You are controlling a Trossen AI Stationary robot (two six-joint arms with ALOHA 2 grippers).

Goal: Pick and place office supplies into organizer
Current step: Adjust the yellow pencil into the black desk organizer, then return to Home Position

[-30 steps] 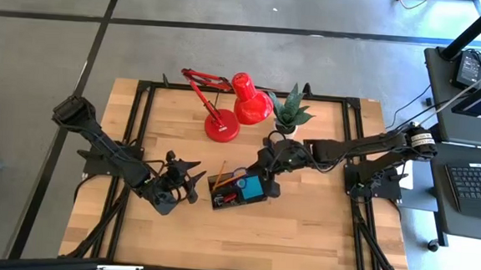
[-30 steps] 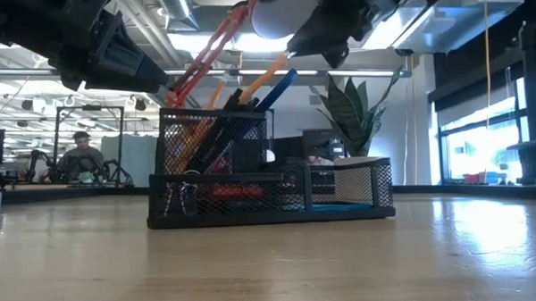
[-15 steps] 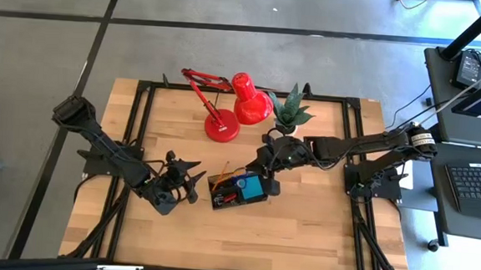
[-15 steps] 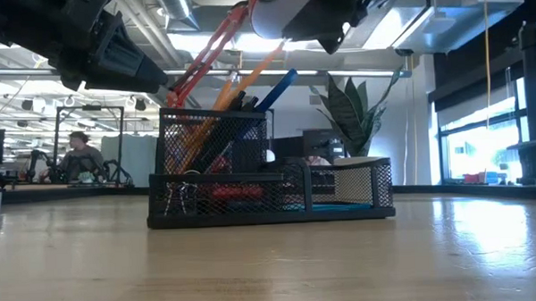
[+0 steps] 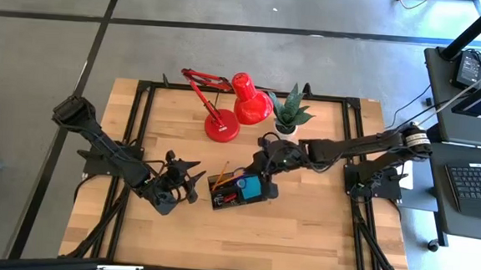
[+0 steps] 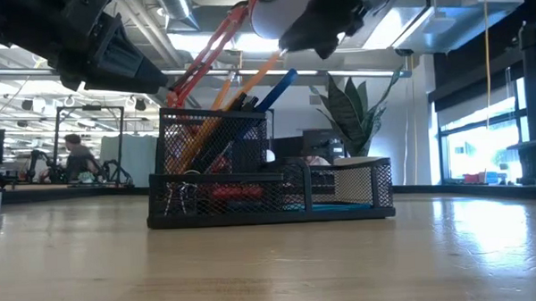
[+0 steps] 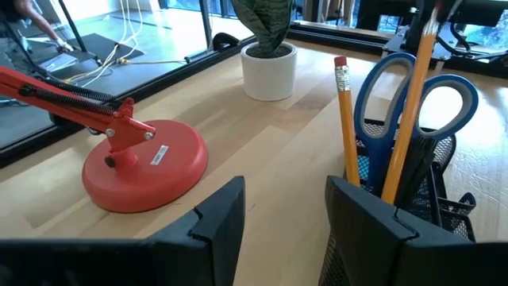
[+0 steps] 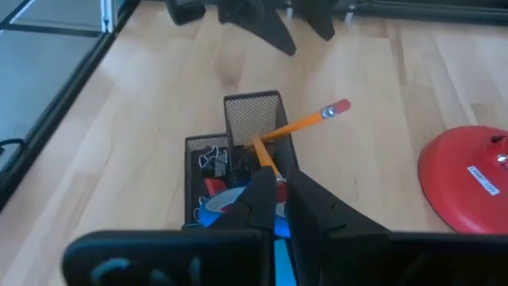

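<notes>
The black mesh organizer (image 5: 239, 190) stands mid-table, holding blue-handled scissors (image 7: 413, 87), a blue note pad (image 5: 250, 187), a small red eraser (image 5: 230, 198) and black clips (image 8: 210, 159). One pencil with a pink eraser (image 8: 317, 117) leans in its tall cup (image 8: 252, 119). My right gripper (image 8: 279, 176) hovers over the organizer, shut on a second orange pencil (image 6: 252, 75). My left gripper (image 5: 179, 177) stands open to the left of the organizer, with nothing between its fingers. My right gripper pinches the orange pencil near its upper end (image 8: 266, 159) between its two fingers (image 8: 258, 195). The fingers slant down from the table's right. The pencil slopes down from them, and its lower end stands inside the organizer's tall cup.
A red desk lamp (image 5: 224, 126) with a round base stands at the far side, a potted green plant (image 5: 290, 113) beside it on the right. Bare wood lies on the near side of the organizer. People sit in the room beyond the table.
My right gripper has crept a little up and toward the table's left with the pencil's upper end. The pencil stands slightly steeper, its lower end still in the cup.
</notes>
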